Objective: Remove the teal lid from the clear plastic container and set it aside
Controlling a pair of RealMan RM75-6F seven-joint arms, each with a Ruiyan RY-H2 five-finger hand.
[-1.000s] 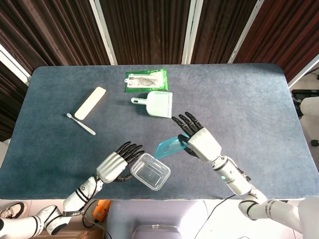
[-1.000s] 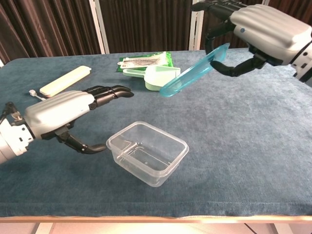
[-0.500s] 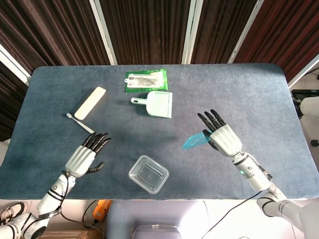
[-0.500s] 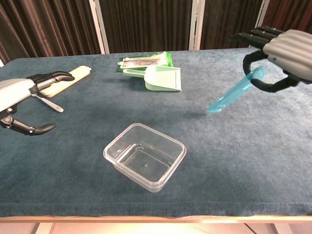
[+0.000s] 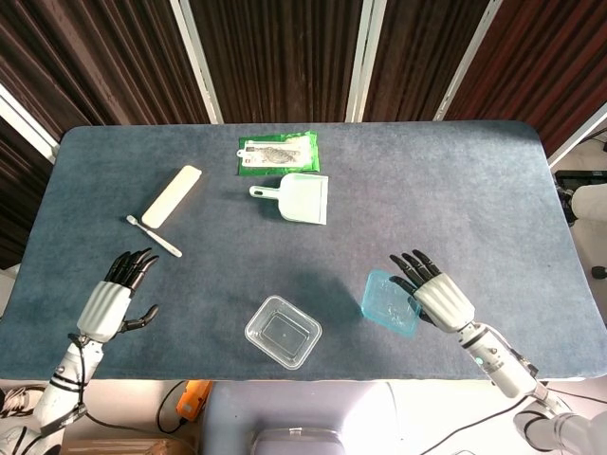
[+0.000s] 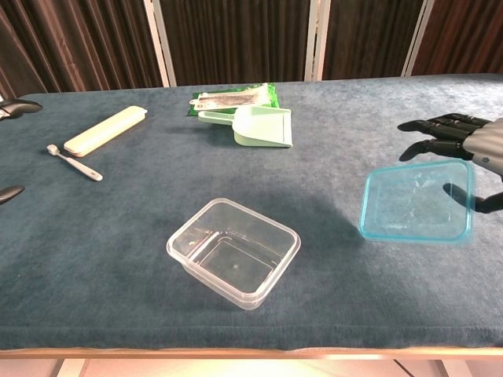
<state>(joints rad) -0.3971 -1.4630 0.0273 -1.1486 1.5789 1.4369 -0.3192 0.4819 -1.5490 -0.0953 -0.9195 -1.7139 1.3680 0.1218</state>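
Lid [image 5: 389,303] tilted up, long axis toward right hand [image 5: 438,298], fingers spread.

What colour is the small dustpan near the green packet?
The dustpan is pale mint green, seen best in the chest view.

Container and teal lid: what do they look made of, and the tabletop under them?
The clear plastic container looks like thin, glossy transparent plastic: the cloth shows through its walls and its rim catches light. The teal lid seems the same kind of plastic, tinted and see-through, with a raised edge. The table looks covered in matte blue-grey fabric, perhaps felt or short pile; it gives no reflections.
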